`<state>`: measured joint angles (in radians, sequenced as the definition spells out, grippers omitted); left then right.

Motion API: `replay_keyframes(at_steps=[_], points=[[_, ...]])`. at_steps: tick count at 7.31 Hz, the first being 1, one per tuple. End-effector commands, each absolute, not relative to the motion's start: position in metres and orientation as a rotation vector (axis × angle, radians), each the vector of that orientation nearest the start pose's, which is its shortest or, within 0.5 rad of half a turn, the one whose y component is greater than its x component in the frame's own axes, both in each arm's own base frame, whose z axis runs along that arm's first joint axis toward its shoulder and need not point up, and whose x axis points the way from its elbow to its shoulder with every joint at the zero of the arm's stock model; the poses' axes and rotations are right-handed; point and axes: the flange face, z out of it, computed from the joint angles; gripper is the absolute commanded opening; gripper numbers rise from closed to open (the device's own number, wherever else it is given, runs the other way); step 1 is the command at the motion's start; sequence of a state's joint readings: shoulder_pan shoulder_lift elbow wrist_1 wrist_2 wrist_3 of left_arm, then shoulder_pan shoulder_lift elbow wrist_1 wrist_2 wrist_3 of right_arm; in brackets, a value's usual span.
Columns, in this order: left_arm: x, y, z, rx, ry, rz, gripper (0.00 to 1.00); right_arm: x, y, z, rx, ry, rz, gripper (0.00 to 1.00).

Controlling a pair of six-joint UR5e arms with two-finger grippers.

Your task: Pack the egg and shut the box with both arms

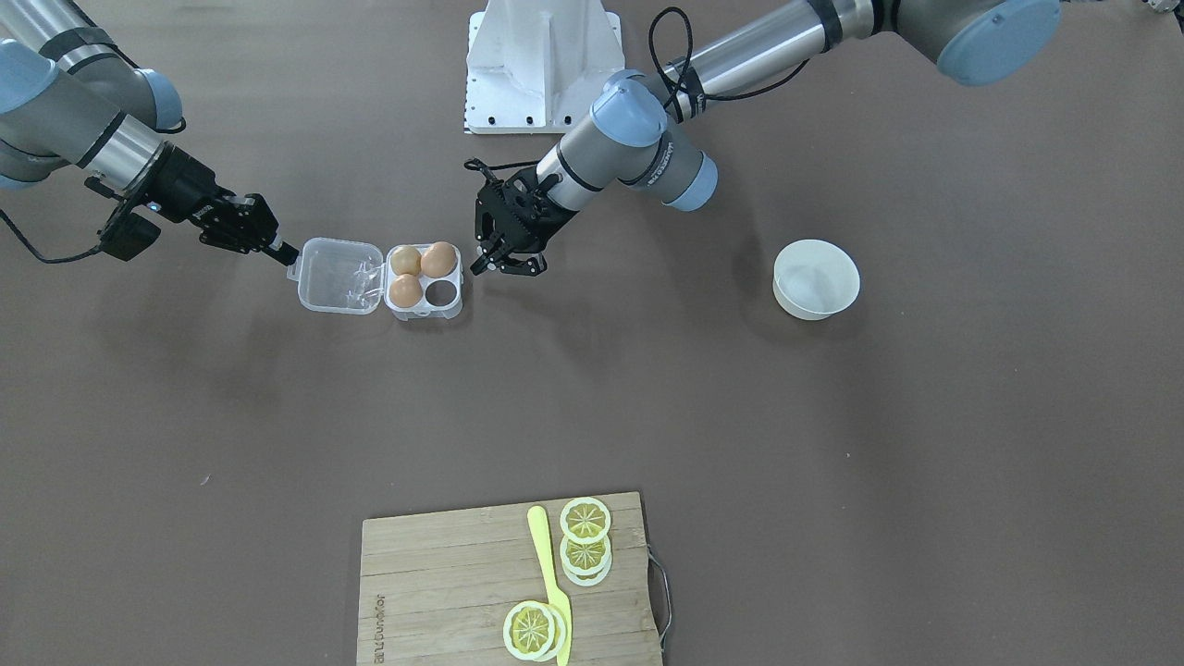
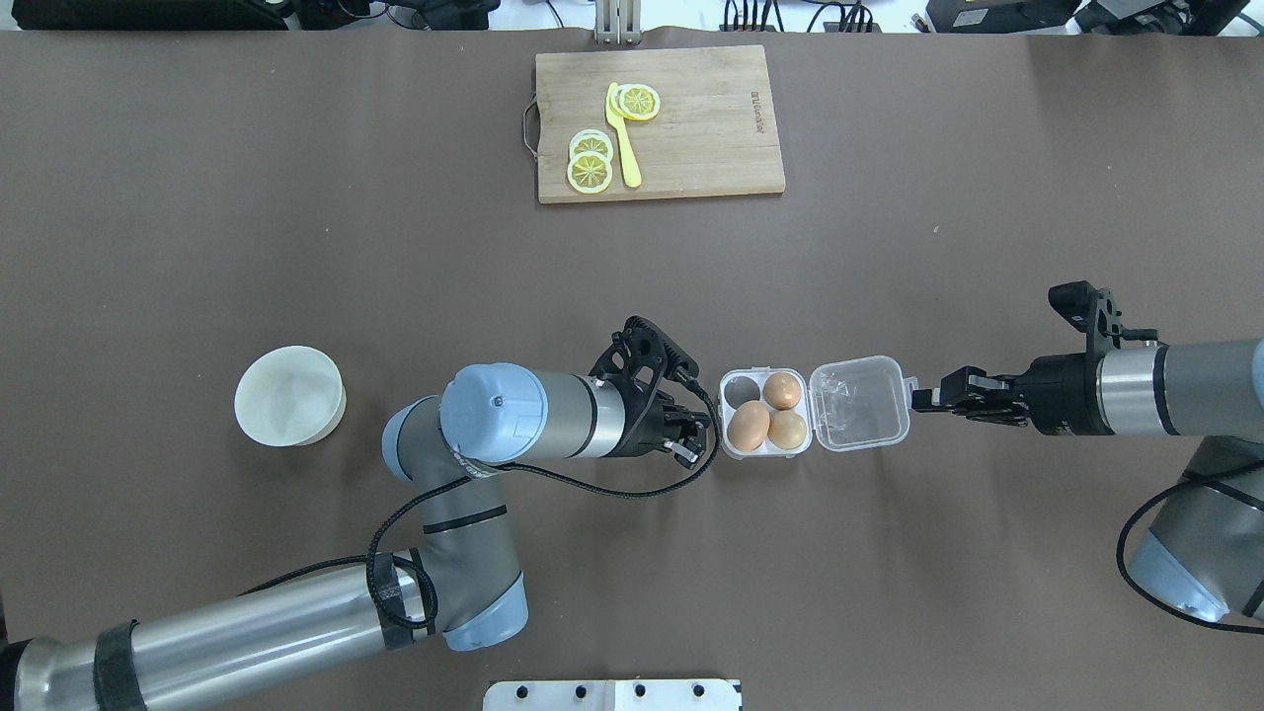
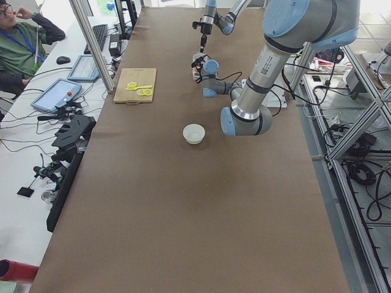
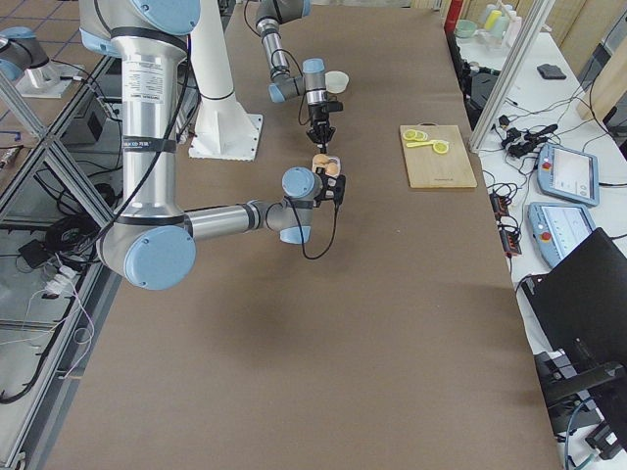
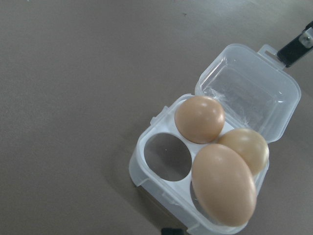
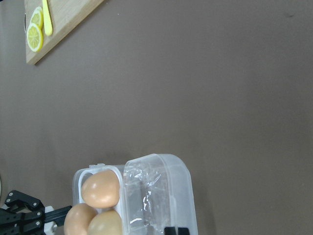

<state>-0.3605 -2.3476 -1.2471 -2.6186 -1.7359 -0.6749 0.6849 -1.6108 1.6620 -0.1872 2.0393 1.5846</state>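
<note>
The clear plastic box (image 1: 425, 313) stands open in the middle of the table, its lid (image 2: 859, 405) laid flat toward my right arm. Three tan eggs fill three cells: one egg (image 5: 199, 119) at the far side and two nearer ones (image 5: 224, 183) (image 5: 247, 147). The fourth cell (image 5: 167, 156) is empty. My left gripper (image 2: 696, 415) hovers shut just beside the box's outer wall, with nothing between its fingers. My right gripper (image 2: 923, 398) is shut, its narrow tip touching the lid's latch tab (image 5: 268, 49).
A round white bowl (image 2: 289, 395) sits left of my left arm. A wooden cutting board (image 2: 691, 123) at the far edge carries lemon slices (image 2: 591, 166) and a yellow knife (image 2: 622, 138). The robot's white base (image 1: 541, 65) is at the near edge. A person (image 3: 18, 43) sits beyond the table.
</note>
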Motion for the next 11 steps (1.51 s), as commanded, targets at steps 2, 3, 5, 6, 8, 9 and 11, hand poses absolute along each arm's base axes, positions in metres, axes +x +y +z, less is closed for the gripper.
replay_keyframes(at_steps=[2,3,5,6,8,9,11], points=[[0.667,-0.377,0.202,0.786,1.304,0.549,0.0,-0.31,-0.371,0.474,0.102,-1.46,0.231,0.0],[0.668,-0.376,0.202,0.785,1.305,0.55,0.0,-0.309,-0.371,0.472,0.104,-1.462,0.231,0.0],[0.668,-0.375,0.203,0.783,1.304,0.551,0.0,-0.306,-0.371,0.467,0.11,-1.47,0.229,0.0],[0.67,-0.373,0.204,0.78,1.305,0.554,0.0,-0.304,-0.371,0.462,0.113,-1.478,0.228,0.0],[0.673,-0.368,0.204,0.775,1.307,0.56,0.0,-0.297,-0.372,0.453,0.103,-1.495,0.215,0.0],[0.675,-0.365,0.205,0.763,1.298,0.565,0.0,-0.295,-0.373,0.453,0.105,-1.495,0.218,0.0],[0.679,-0.358,0.204,0.758,1.3,0.571,0.0,-0.295,-0.372,0.451,0.106,-1.499,0.217,0.0]])
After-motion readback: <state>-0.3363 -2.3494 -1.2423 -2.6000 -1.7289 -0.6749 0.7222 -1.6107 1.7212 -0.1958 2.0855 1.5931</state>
